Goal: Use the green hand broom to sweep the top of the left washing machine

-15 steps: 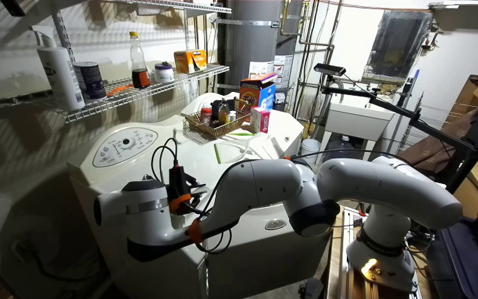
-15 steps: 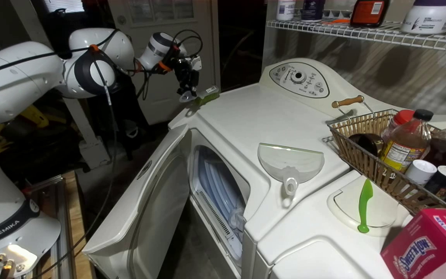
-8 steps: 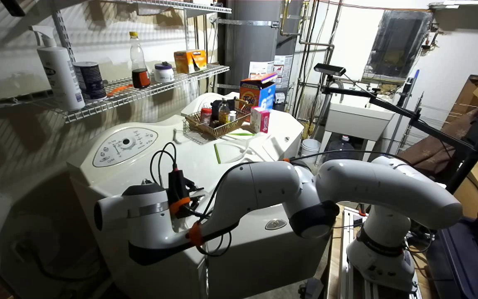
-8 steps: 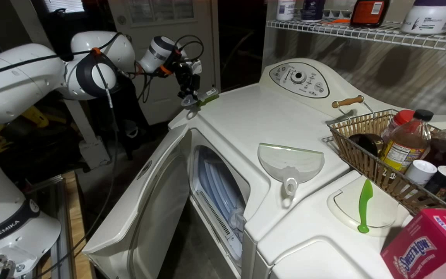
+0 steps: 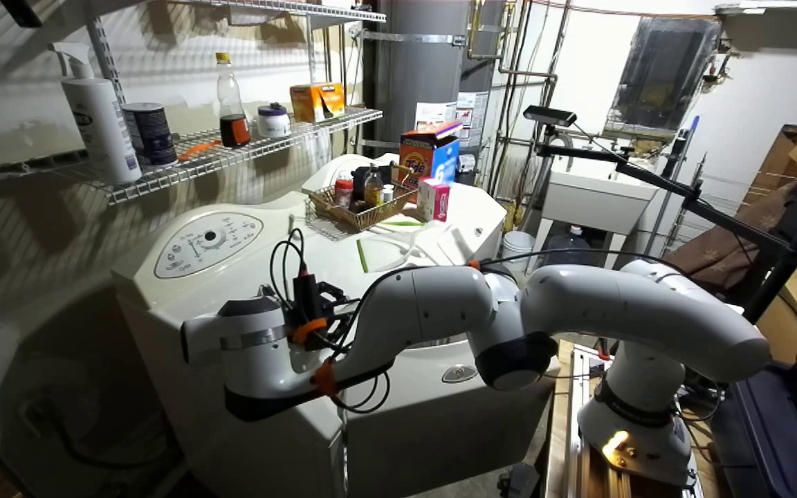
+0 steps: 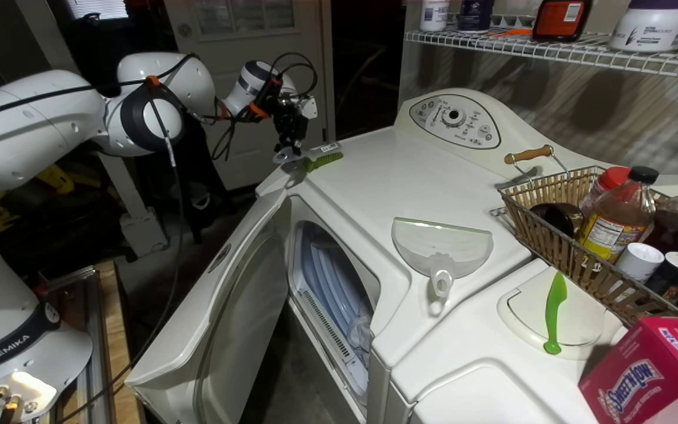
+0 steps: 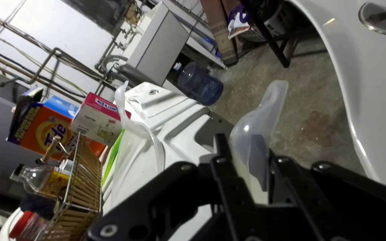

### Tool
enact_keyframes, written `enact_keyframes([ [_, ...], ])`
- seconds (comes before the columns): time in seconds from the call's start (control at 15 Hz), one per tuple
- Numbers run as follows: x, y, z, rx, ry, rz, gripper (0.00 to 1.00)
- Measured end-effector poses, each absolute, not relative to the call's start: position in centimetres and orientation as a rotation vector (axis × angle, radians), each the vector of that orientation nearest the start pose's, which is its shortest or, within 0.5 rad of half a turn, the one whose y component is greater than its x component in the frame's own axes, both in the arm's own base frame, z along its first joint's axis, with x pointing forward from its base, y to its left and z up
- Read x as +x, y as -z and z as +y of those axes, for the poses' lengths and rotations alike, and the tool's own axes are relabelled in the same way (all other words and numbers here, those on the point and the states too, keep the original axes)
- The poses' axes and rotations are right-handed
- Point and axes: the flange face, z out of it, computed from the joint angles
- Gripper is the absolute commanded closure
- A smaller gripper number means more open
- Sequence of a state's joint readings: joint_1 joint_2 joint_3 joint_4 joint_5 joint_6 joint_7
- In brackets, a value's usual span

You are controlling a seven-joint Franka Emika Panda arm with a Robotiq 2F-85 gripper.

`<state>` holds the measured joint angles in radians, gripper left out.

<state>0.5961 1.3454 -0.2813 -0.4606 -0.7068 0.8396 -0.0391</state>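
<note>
The green hand broom (image 6: 323, 158) has lime-green bristles and a translucent handle. My gripper (image 6: 289, 151) is shut on its handle. In the wrist view the broom's handle (image 7: 260, 113) stands between the fingers of my gripper (image 7: 246, 150); the bristles are hidden there. The left washing machine (image 6: 409, 176) is white with a broad flat top and a dial panel. The broom is at the top's front corner, bristles down; I cannot tell whether they touch. In an exterior view the machine's top (image 5: 333, 280) lies behind the arm, and the broom is hidden.
A clear dustpan (image 6: 442, 247) lies on the machine's top, near the second machine. A wicker basket (image 6: 562, 235) of bottles, a green spoon (image 6: 555, 312) and a pink box (image 6: 651, 371) stand beyond. The front door (image 6: 221, 330) hangs open. A wire shelf (image 6: 551, 53) runs above.
My gripper has carried the broom slightly inward along the machine's front corner. More of the green bristles shows now. The dustpan and basket have not moved.
</note>
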Motion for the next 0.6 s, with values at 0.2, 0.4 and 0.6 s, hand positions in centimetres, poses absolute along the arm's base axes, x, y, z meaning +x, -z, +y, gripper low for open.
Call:
enact_keyframes([
  [0.2, 65.8, -23.9, 22.4, 1.814, 0.733, 0.125, 0.95],
  [0.4, 66.1, -23.6, 20.7, 1.767, 0.747, 0.085, 0.95],
  [0.6, 66.3, -24.2, 20.5, 1.756, 0.734, 0.066, 0.95],
])
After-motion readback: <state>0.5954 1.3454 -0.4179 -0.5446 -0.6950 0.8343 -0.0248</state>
